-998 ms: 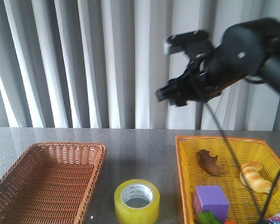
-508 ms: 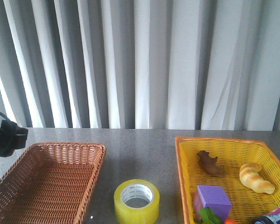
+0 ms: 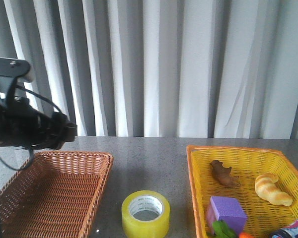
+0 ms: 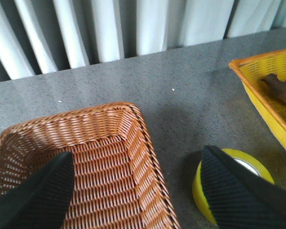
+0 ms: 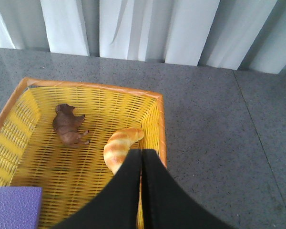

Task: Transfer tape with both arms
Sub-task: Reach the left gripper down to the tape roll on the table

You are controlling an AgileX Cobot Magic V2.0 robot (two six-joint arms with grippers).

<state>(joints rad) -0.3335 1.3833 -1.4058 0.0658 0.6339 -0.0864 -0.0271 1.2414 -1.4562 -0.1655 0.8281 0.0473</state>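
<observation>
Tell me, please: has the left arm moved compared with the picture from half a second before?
Yes. In the front view the left arm has risen and pushed rightward; it now hangs above the brown basket, its tip nearer the tape.

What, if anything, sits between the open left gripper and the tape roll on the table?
Nothing visible. In the left wrist view, the tape stands on bare table beside the brown wicker basket, partly behind one finger of the left gripper; nothing covers it.

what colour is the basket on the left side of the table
Reddish-brown woven wicker basket; the weave shows best in the left wrist view.
</observation>
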